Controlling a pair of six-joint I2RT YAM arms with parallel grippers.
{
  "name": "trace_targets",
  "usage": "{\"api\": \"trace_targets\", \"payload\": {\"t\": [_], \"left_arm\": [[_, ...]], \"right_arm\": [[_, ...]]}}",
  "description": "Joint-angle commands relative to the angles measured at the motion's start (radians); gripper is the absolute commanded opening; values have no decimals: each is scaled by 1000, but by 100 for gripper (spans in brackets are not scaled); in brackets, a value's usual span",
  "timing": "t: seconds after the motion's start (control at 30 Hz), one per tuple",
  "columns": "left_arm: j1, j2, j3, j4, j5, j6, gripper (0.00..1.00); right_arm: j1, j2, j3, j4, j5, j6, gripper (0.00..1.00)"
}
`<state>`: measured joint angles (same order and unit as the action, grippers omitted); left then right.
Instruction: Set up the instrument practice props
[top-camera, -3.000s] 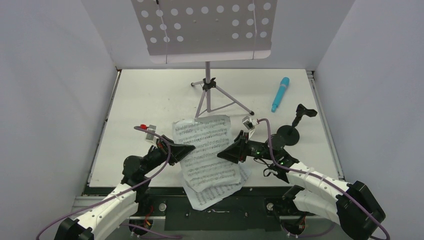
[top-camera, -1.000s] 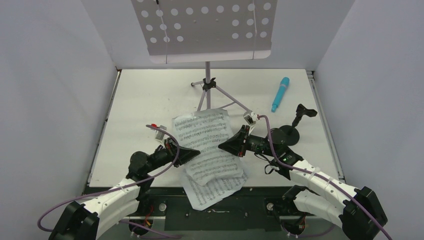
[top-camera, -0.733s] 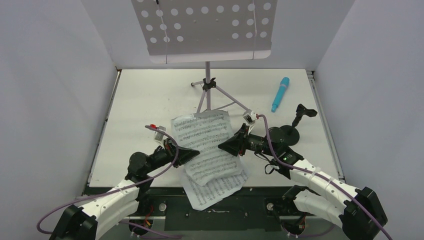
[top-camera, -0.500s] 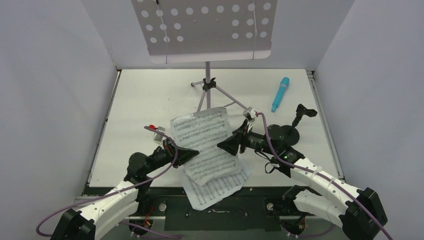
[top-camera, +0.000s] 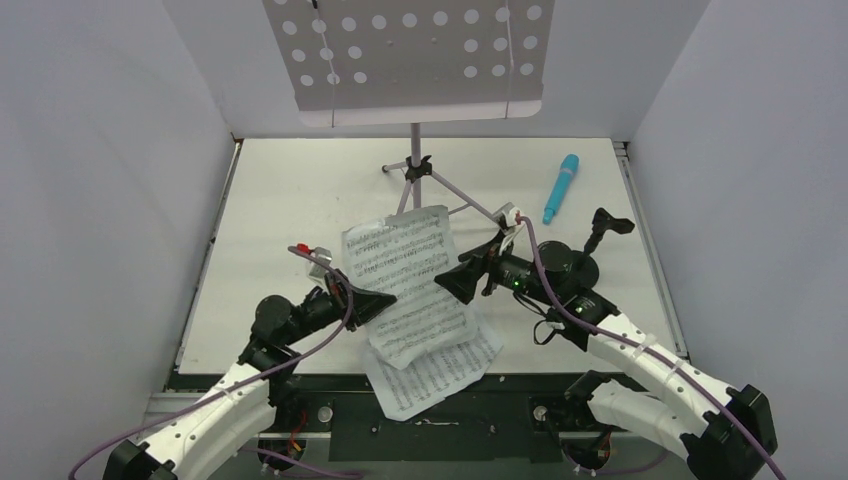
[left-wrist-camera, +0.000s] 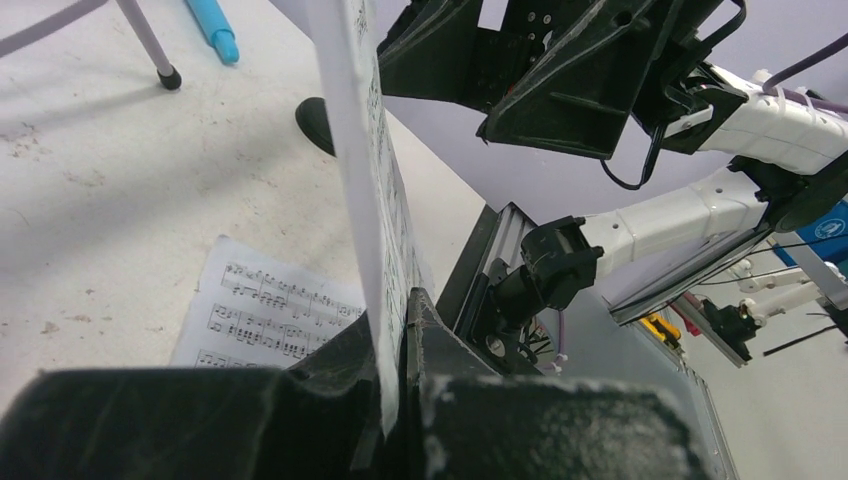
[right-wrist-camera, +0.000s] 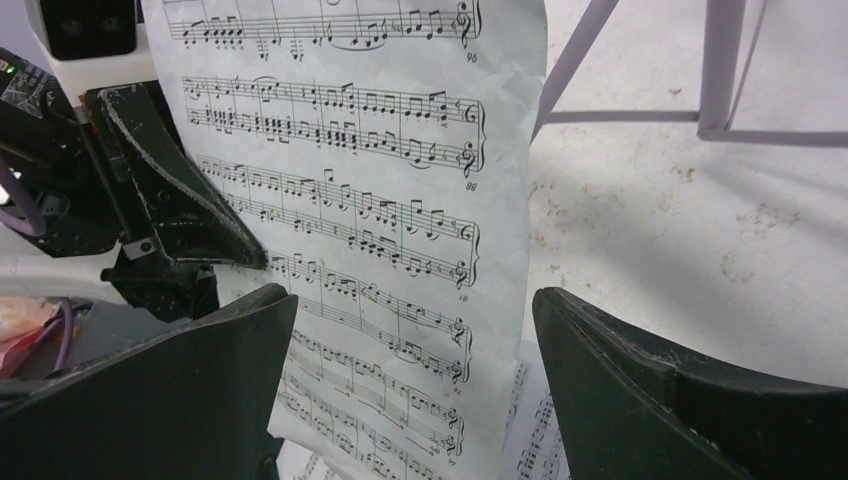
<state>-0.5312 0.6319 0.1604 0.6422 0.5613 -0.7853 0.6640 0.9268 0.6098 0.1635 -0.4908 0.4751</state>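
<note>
A white sheet-music page (top-camera: 408, 280) stands lifted off the table, its left edge pinched in my shut left gripper (top-camera: 384, 301). In the left wrist view that page (left-wrist-camera: 362, 160) runs edge-on up from the left gripper (left-wrist-camera: 400, 335). My right gripper (top-camera: 464, 281) is open at the page's right edge, its fingers apart on either side of the printed page (right-wrist-camera: 380, 200) and not touching it. A second page (top-camera: 440, 372) lies flat at the near table edge. The lilac music stand (top-camera: 415, 60) stands at the back. The turquoise microphone (top-camera: 561, 188) lies at the back right, near the black mic stand (top-camera: 580, 266).
The stand's tripod legs (top-camera: 440, 195) spread just behind the lifted page, and the legs (right-wrist-camera: 590, 60) show close by in the right wrist view. White walls enclose the table on three sides. The mic stand base (left-wrist-camera: 315, 120) sits beside the right arm.
My right gripper has opened and let go of the page, shifting slightly back and right. The left gripper still holds the page, which now stands more upright.
</note>
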Motion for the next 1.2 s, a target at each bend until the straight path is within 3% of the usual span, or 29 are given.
{"api": "trace_targets", "payload": {"t": [0.0, 0.5, 0.7, 1.17], "left_arm": [[-4, -32, 116, -141, -8, 91, 0], [-4, 23, 495, -452, 9, 281, 0], [-3, 83, 627, -467, 39, 304, 0], [27, 284, 1015, -559, -37, 322, 0]], "right_arm": [[8, -29, 103, -24, 69, -56, 93], [8, -23, 348, -128, 139, -148, 96], [8, -17, 452, -200, 215, -195, 98], [9, 62, 682, -285, 411, -318, 99]]}}
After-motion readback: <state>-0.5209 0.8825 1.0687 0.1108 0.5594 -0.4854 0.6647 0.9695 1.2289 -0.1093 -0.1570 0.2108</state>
